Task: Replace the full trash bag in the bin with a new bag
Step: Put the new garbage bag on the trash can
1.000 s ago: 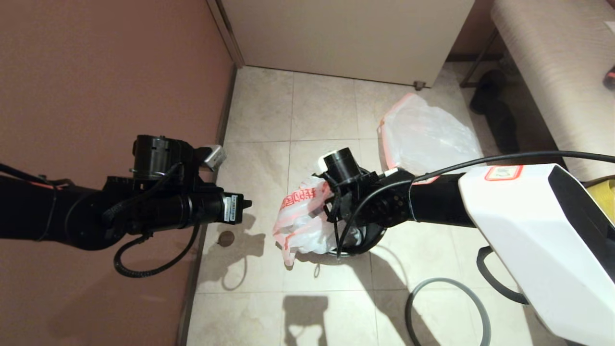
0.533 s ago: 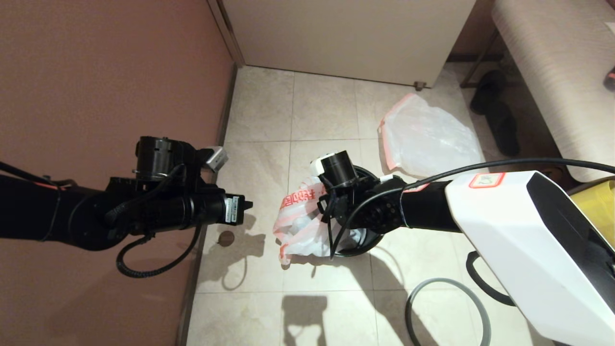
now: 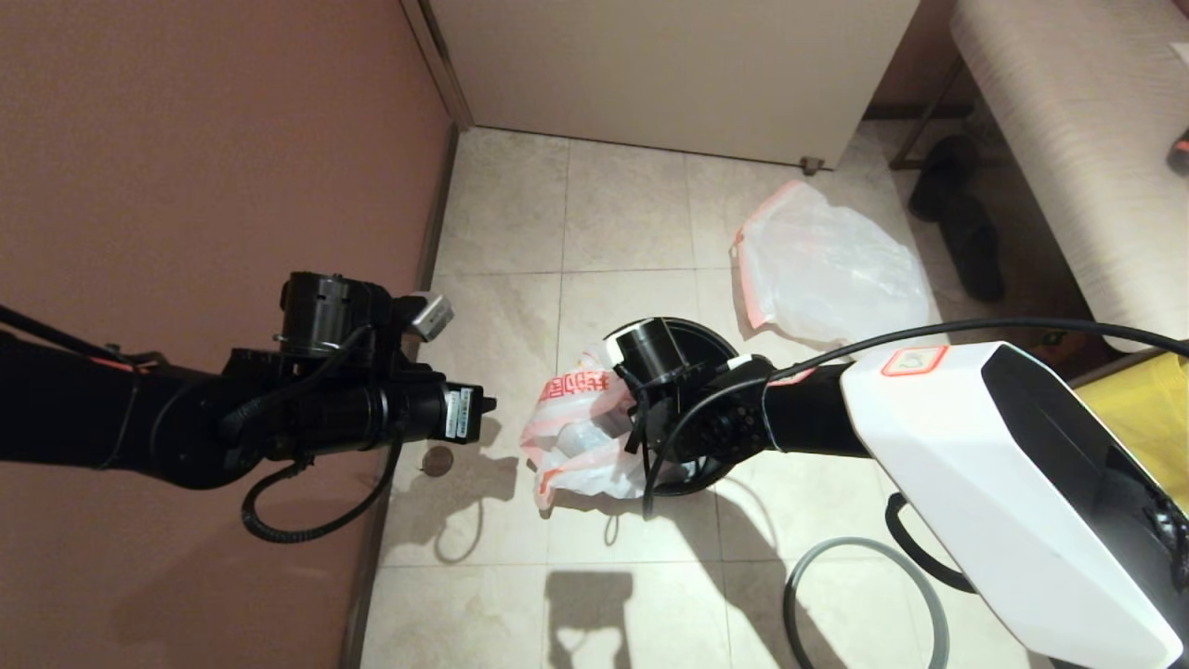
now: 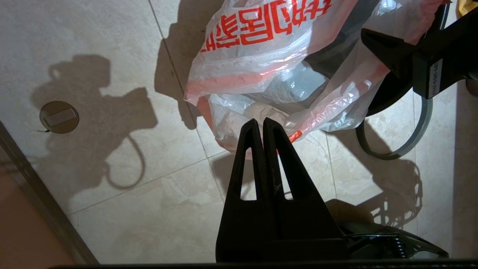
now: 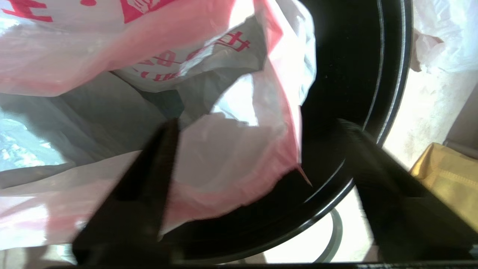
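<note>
Surveying head view: the bin [image 3: 699, 336] stands upright on the floor tiles [image 3: 506, 232], mouth facing up, largely covered by the right arm.
New bag, head view: the new bag [image 3: 576, 432] is draped over the bin's left rim, its long axis running from inside the bin outward and down to the floor on the robot's left; red characters face up.
Full trash bag, head view: the full trash bag [image 3: 831, 274] lies on the tiles beyond the bin, to the right, apart from it, its pink-orange hem toward the bin.
Grey hoop, head view: the grey hoop [image 3: 864, 595] lies flat on the floor nearer the robot, apart from the bin.
Left gripper, head view: the left gripper [image 3: 485, 405] hangs left of the new bag, clear of it.
Left wrist view: left gripper [image 4: 263, 125] fingers pressed together, nothing between them, tips above the bag's lower fold.
Right wrist view: the right gripper [image 5: 257, 127] has its fingers spread wide, one finger [image 5: 149, 179] over the bag's pink hem, the other over the bin's glossy inner wall [image 5: 347, 74]; nothing is clamped. A yellow fabric bag [image 5: 444, 175] shows beyond the rim.
Change from earlier frame: the right arm has come lower and nearer, uncovering more of the bin's far rim; the left arm has shifted slightly toward the bag; both bags and the hoop lie as before.
</note>
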Robot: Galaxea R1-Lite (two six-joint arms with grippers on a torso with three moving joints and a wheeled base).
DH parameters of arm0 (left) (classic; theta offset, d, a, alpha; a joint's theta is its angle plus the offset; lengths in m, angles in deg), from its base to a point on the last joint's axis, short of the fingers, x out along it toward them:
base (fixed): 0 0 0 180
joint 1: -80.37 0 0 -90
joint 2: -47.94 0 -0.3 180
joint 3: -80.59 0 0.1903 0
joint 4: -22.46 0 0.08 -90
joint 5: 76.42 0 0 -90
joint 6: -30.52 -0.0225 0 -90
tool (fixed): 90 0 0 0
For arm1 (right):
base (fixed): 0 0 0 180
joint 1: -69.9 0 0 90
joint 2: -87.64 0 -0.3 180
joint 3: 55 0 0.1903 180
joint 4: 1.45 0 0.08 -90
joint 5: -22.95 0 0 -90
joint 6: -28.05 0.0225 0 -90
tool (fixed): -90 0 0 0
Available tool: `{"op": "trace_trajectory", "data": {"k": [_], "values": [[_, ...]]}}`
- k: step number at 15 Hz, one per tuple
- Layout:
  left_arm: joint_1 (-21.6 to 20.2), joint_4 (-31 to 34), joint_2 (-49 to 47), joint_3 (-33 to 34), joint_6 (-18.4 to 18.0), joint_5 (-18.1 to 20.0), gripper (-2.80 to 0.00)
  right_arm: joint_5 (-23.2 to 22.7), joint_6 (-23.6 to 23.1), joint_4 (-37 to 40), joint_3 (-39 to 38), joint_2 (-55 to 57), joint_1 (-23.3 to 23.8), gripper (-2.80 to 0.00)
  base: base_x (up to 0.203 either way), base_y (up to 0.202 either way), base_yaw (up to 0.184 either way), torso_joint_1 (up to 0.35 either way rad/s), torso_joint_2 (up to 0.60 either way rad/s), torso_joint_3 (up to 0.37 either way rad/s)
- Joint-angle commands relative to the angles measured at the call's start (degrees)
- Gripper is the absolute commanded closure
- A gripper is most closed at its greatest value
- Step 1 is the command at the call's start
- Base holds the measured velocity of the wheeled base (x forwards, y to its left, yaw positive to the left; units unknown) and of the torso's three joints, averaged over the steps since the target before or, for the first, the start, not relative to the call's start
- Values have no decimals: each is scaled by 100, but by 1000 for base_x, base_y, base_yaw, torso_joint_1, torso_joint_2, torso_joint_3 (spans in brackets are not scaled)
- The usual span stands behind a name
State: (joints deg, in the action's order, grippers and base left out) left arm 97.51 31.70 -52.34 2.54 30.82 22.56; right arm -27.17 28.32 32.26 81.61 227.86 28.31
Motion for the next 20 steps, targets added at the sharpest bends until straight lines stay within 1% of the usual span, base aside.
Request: {"op": "trace_trajectory", "data": {"k": [1, 6, 8, 9, 10, 11, 12, 13, 15, 16, 17, 18, 19, 20], "values": [[17, -11, -18, 11, 5, 17, 0, 4, 0, 3, -5, -2, -15, 0, 0, 0, 0, 0, 0, 0], [9, -11, -17, -7, 6, 18, 0, -76, -3, 206, -2, -86, -15, 0, 0, 0, 0, 0, 0, 0], [54, 53, -5, -7, 27, 120, 0, -72, 49, 215, -5, -249, 115, 0, 0, 0, 0, 0, 0, 0], [101, 215, 2, -12, 44, 466, 0, -76, 187, 233, -8, -319, 219, 0, 0, 0, 0, 0, 0, 0], [130, 553, -14, -63, 68, 862, 0, -76, 248, 234, -31, -352, 288, 0, 0, 0, 0, 0, 0, 0], [210, 905, -85, -222, 218, 1172, 0, -76, 361, 232, -40, -378, 332, 0, 0, 0, 0, 0, 0, 0], [321, 1083, -268, -398, 585, 1292, 0, -85, 440, 232, -40, -390, 365, 0, 0, 0, 0, 0, 0, 0], [406, 1159, -494, -574, 993, 1326, 0, -113, 510, 215, -40, -390, 403, 0, 0, 0, 0, 0, 0, 0], [515, 1228, -1160, -1020, 1930, 1330, 0, -262, 678, 188, -40, -390, 444, 0, 0, 0, 0, 0, 0, 0], [539, 1244, -1449, -1155, 2263, 1323, 0, -278, 760, 197, -40, -390, 470, 0, 0, 0, 0, 0, 0, 0], [560, 1221, -1651, -1151, 2444, 1284, 0, -290, 841, 197, -40, -390, 513, 0, 0, 0, 0, 0, 0, 0], [555, 1193, -1705, -1089, 2467, 1247, 0, -321, 894, 197, -40, -381, 555, 0, 0, 0, 0, 0, 0, 0], [554, 1193, -1694, -1085, 2434, 1247, -280, -375, 923, 197, -49, -381, 556, 0, 0, 0, 0, 0, 0, 0], [554, 1183, -1706, -1061, 2402, 1239, -280, -375, 951, 205, -49, -390, 556, 0, 0, 0, 0, 0, 0, 0]]}}
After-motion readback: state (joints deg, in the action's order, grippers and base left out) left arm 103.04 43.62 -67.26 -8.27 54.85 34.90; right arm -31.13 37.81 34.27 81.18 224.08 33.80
